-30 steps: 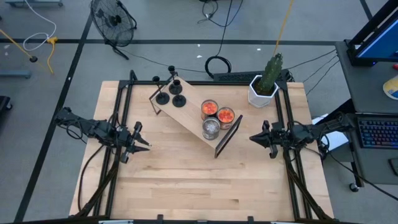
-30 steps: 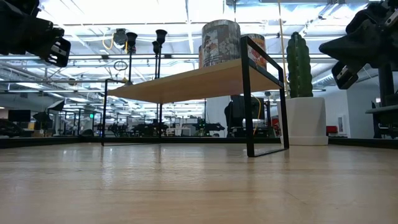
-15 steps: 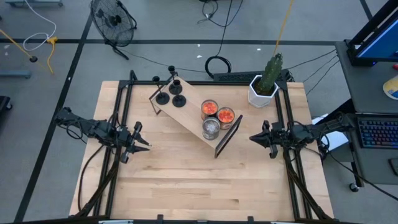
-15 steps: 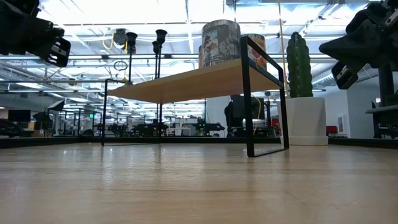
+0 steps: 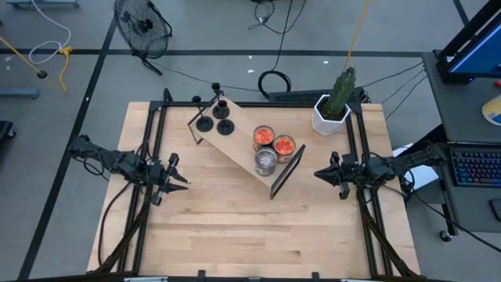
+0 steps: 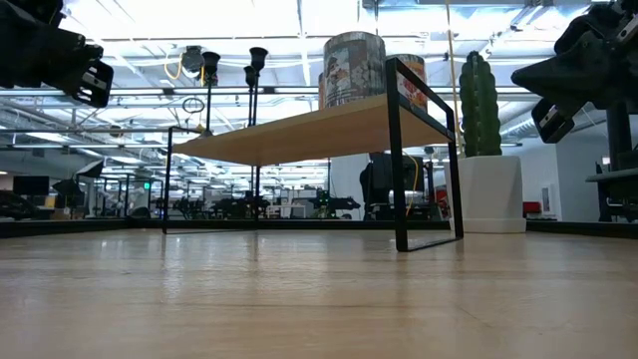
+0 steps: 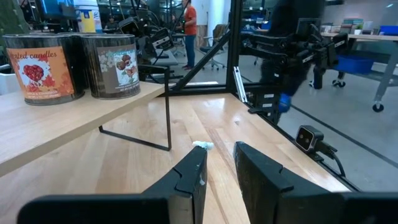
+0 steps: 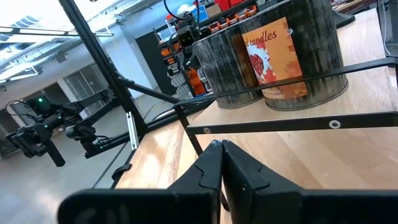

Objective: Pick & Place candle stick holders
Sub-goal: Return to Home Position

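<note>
A low wooden shelf [image 5: 241, 147] on a black metal frame stands slantwise at the table's far middle. Three black candle stick holders [image 5: 221, 119] stand on its far left end. Two orange candle tins and a silvery one [image 5: 265, 162] stand on its right end. My left gripper [image 5: 186, 185] hovers level to the left of the shelf, a little open and holding nothing [image 7: 219, 169]. My right gripper [image 5: 316, 174] hovers level to the right of the shelf, shut with nothing in it [image 8: 221, 159]. Both point at the shelf.
A white pot with a green cactus [image 5: 332, 110] stands at the table's far right corner. A small white scrap [image 7: 203, 145] sticks to the tip of a left gripper finger. Bare wooden table [image 5: 250, 227] stretches along the near side. Black rails [image 5: 149, 157] run along both side edges.
</note>
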